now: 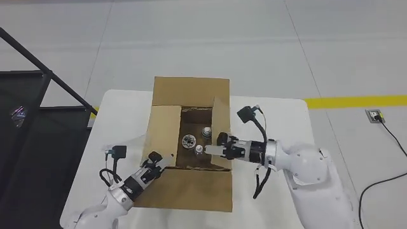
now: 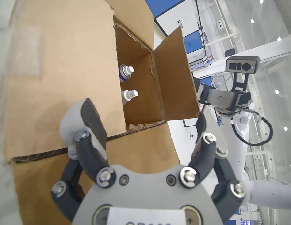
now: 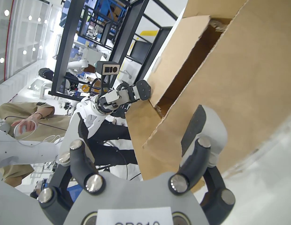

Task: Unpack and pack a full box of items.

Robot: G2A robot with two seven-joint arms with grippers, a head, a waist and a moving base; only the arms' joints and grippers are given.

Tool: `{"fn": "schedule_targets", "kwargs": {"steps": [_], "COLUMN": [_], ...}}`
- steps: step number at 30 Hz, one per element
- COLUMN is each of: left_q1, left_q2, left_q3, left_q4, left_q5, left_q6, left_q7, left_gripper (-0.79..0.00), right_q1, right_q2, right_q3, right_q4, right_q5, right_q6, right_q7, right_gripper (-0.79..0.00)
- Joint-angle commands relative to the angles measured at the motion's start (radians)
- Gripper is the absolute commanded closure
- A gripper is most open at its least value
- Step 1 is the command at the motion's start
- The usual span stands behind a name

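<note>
Here, bottles (image 2: 125, 71) inside box (image 1: 191, 90), flaps (image 1: 220, 122) raised alongside.

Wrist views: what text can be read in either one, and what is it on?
White label on left gripper: cut off, unreadable.
White label on right gripper: cut off, unreadable.
Spray can print: too small.
Wall panel lettering: too blurred.

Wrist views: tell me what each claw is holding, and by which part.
Nothing is gripped. The left claw is open over the near flap of the cardboard box; the right claw is open at a side flap's edge, not clamped.
</note>
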Motion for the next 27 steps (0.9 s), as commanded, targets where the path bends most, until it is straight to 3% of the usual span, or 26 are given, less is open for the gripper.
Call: {"fn": "schedule_targets", "kwargs": {"steps": [1, 12, 18, 21, 27], "left_q1": [-0.005, 0.020, 0.104, 0.159, 0.223], "left_q2": [0.000, -0.001, 0.010, 0.018, 0.046], "left_q3": [0.008, -0.024, -0.156, -0.246, -0.351], "left_q4": [0.008, -0.003, -0.051, -0.035, 0.057], "left_q5": [0.004, -0.055, -0.176, -0.270, -0.320], "left_q6": [0.010, 0.005, -0.073, -0.140, -0.206], "left_q7": [0.008, 0.089, 0.057, -0.014, -0.317], "left_gripper": [-0.785, -0.785, -0.785, -0.785, -0.785], "right_q1": [0.029, 0.099, 0.082, 0.053, 0.053], "right_q2": [-0.003, -0.005, 0.005, 0.011, 0.011], "right_q3": [-0.041, -0.151, -0.132, -0.116, -0.116], "right_q4": [0.057, 0.224, 0.151, 0.082, 0.082], "right_q5": [-0.012, -0.084, -0.064, -0.071, -0.071], "right_q6": [-0.010, -0.007, -0.083, -0.121, -0.121], "right_q7": [-0.017, -0.110, -0.177, -0.215, -0.215], "right_gripper": [-0.785, -0.785, -0.785, -0.785, -0.785]}}
